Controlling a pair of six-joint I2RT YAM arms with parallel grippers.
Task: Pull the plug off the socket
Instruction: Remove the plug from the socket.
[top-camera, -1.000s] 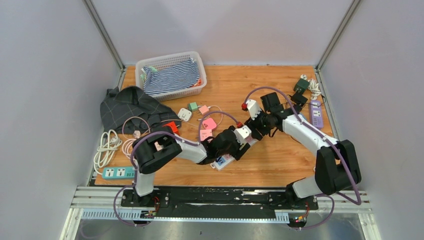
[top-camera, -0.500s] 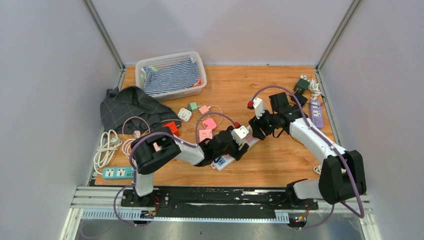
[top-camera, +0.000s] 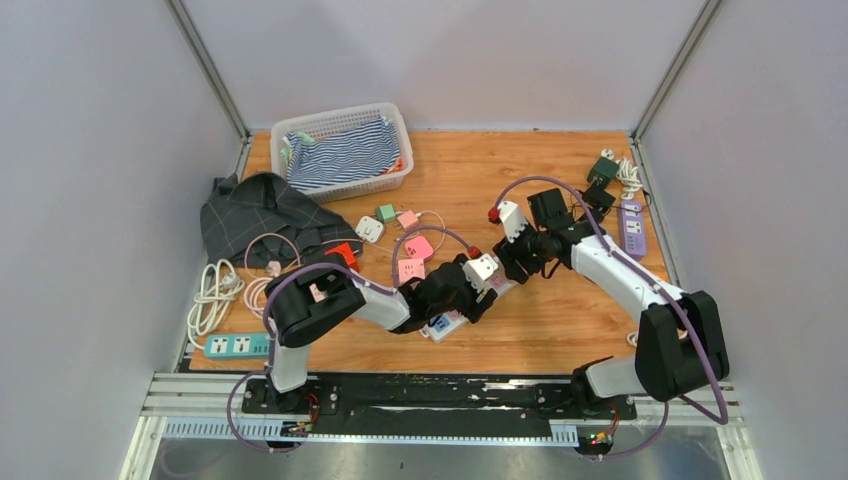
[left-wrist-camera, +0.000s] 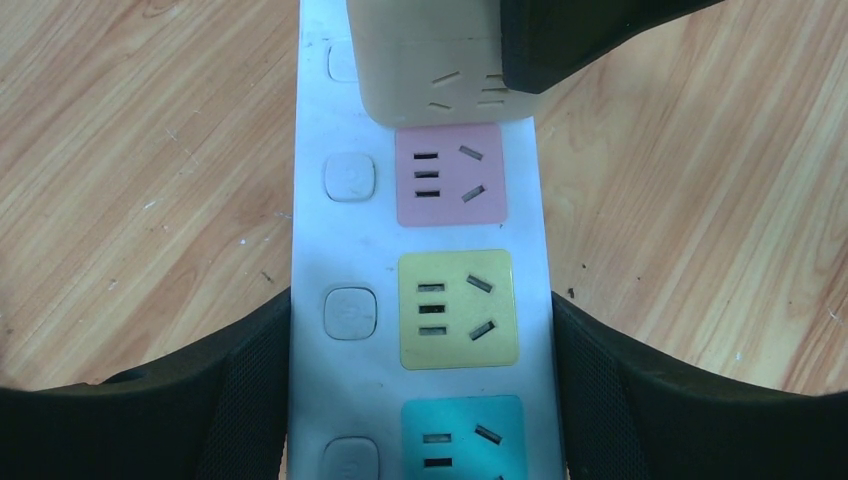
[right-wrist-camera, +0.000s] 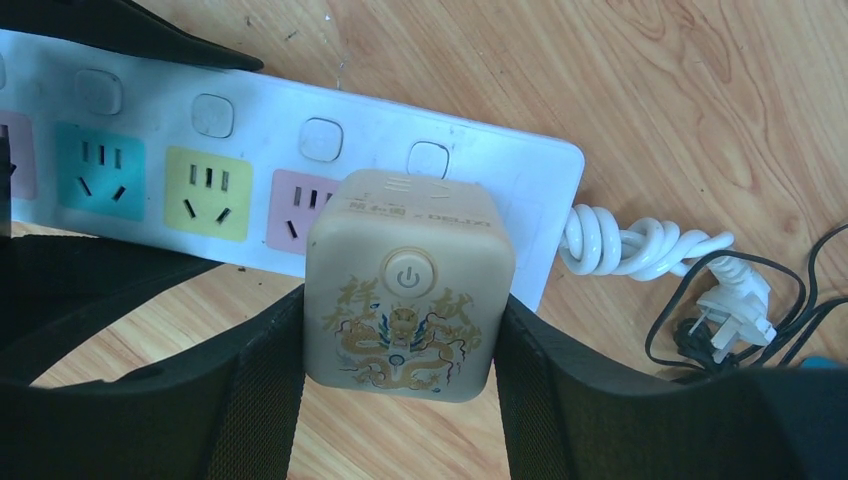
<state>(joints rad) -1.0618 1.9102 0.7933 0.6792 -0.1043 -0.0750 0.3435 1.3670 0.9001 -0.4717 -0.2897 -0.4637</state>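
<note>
Sets the right gripper (right-wrist-camera: 400, 335) a shade nearer the left arm than half a second ago, clamped on the beige cube plug (right-wrist-camera: 408, 300). Places it over the end socket of the white power strip (right-wrist-camera: 520, 190), beside the pink outlet (left-wrist-camera: 450, 175). Pins that strip from both sides with the left gripper (left-wrist-camera: 420, 330), flat on the wooden table (right-wrist-camera: 650, 100).

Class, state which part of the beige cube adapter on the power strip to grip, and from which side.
Grip the cube adapter by its two flat, parallel side walls, coming from above its button face; the right gripper flanks them. Pull straight away from the power strip.
</note>
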